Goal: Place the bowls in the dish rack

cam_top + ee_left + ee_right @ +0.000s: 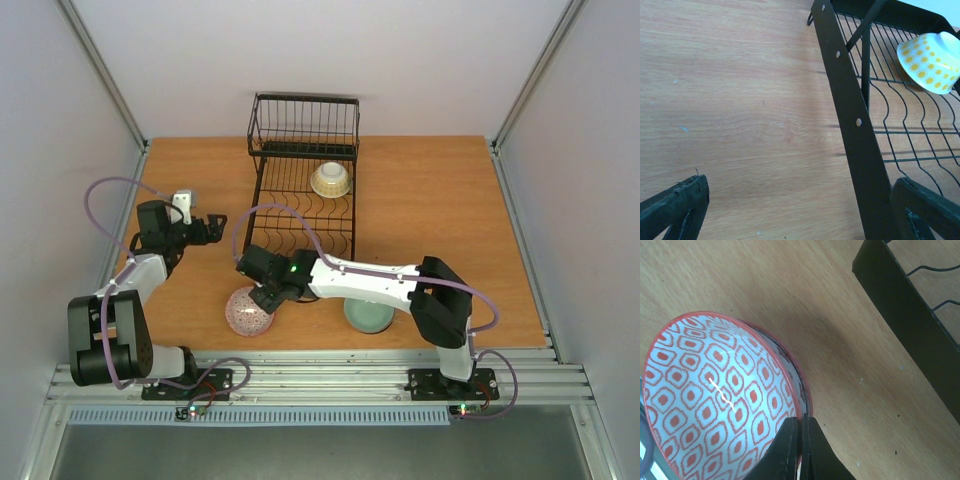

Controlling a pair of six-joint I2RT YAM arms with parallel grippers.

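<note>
My right gripper (268,298) (802,426) is shut on the rim of a red-and-white patterned bowl (248,312) (715,400), one finger inside and one outside, near the table's front. Partly under the right arm lies a celadon green bowl (368,316). The black wire dish rack (257,200) (849,95) (905,315) stands at the back middle. A cream bowl with yellow dots (331,180) (930,60) rests tilted in its slots. My left gripper (215,228) (800,192) is open, with nothing between its fingers, beside the rack's left frame.
The rack's taller wire basket section (303,125) is at the far end. White walls close in the table on the left, right and back. The wooden table (450,220) is bare wood to the right of the rack.
</note>
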